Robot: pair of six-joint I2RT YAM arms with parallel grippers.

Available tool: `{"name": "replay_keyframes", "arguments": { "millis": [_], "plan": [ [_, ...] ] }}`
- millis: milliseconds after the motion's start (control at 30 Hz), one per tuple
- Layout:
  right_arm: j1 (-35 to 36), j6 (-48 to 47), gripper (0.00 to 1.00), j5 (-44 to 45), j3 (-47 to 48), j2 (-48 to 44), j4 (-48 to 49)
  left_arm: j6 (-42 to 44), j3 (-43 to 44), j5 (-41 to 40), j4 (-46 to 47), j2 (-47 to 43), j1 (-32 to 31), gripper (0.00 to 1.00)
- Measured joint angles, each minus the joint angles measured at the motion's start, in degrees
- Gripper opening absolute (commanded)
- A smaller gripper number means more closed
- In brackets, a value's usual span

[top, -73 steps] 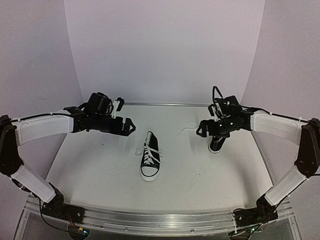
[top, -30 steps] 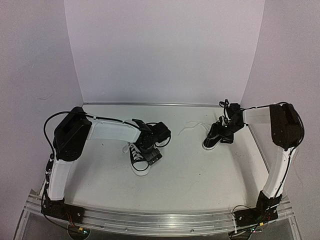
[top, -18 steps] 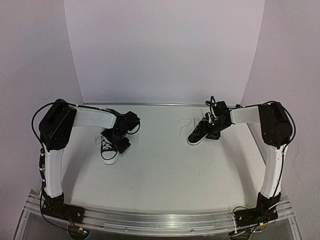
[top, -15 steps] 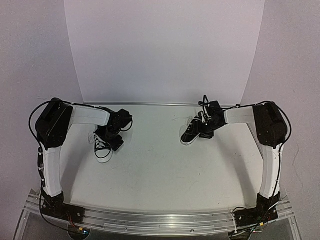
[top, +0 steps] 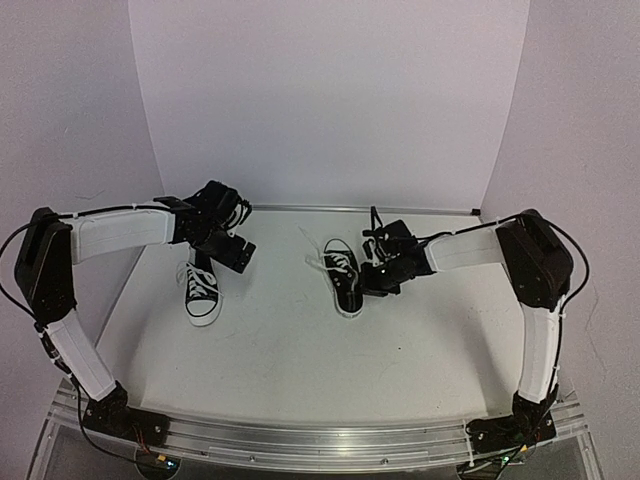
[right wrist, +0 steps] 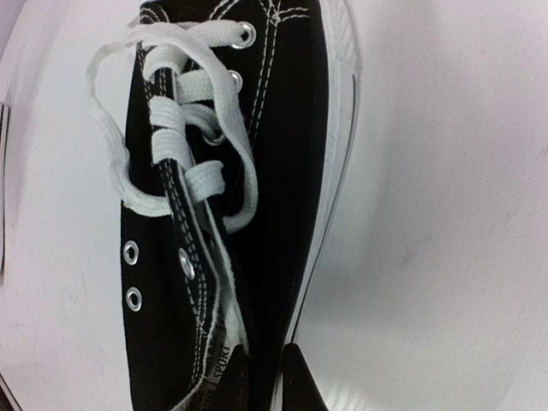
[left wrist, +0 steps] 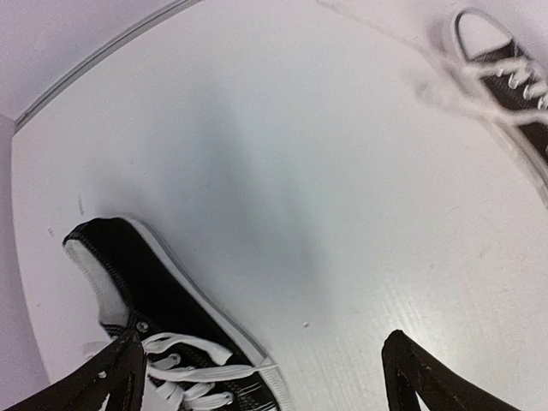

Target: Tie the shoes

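Two black shoes with white laces lie on the white table. The left shoe lies with its toe toward the near edge and its laces loose. My left gripper hovers open just right of its heel end, holding nothing. The right shoe lies near the middle, its laces loose too. My right gripper is shut on this shoe's side wall near the heel, one finger inside the shoe and one outside. The right shoe also shows far off in the left wrist view.
The white table is bounded by a white back wall and side walls. A metal rail with both arm bases runs along the near edge.
The right gripper has closed on the right shoe's side and dragged it left toward the middle. The left arm has drawn back off the left shoe, which lies at the left.
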Motion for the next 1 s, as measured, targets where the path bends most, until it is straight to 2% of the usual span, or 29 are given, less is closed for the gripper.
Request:
{"name": "replay_keyframes", "arguments": {
  "millis": [267,400,433,533,567,733,800,867,1000],
  "plan": [
    [14.6,10.1,0.00,0.8,-14.3,-11.3,-0.3,-4.1,-9.8,12.7,8.6,-2.9,0.0,0.94],
    [22.7,18.8,0.00,5.0,-20.9,-16.4,2.0,-5.9,-15.3,18.1,11.8,-5.4,0.0,0.88],
    [24.8,20.9,0.04,6.3,-22.1,-17.2,2.7,-6.1,-16.4,19.2,12.4,-6.1,-0.1,0.87],
    [30.1,26.8,0.29,9.9,-23.6,-18.0,4.1,-6.5,-19.6,22.1,14.8,-8.2,-0.6,0.84],
    [30.8,27.9,0.32,10.3,-23.6,-18.0,4.3,-6.5,-21.0,23.0,15.7,-9.0,-1.0,0.82],
    [33.7,32.9,0.35,11.3,-23.5,-18.0,8.5,-7.6,-26.1,25.9,18.3,-11.7,-4.5,0.74],
    [34.0,33.5,0.42,10.6,-23.4,-18.0,9.6,-8.4,-27.0,26.2,19.0,-11.7,-5.7,0.70],
    [34.2,33.3,0.54,10.4,-22.7,-18.0,10.1,-9.1,-27.4,26.2,19.1,-11.5,-6.5,0.67],
    [34.2,28.7,0.61,12.4,-19.0,-19.0,6.2,-10.0,-27.4,25.7,20.2,-9.5,-7.9,0.62]
  ]
}}
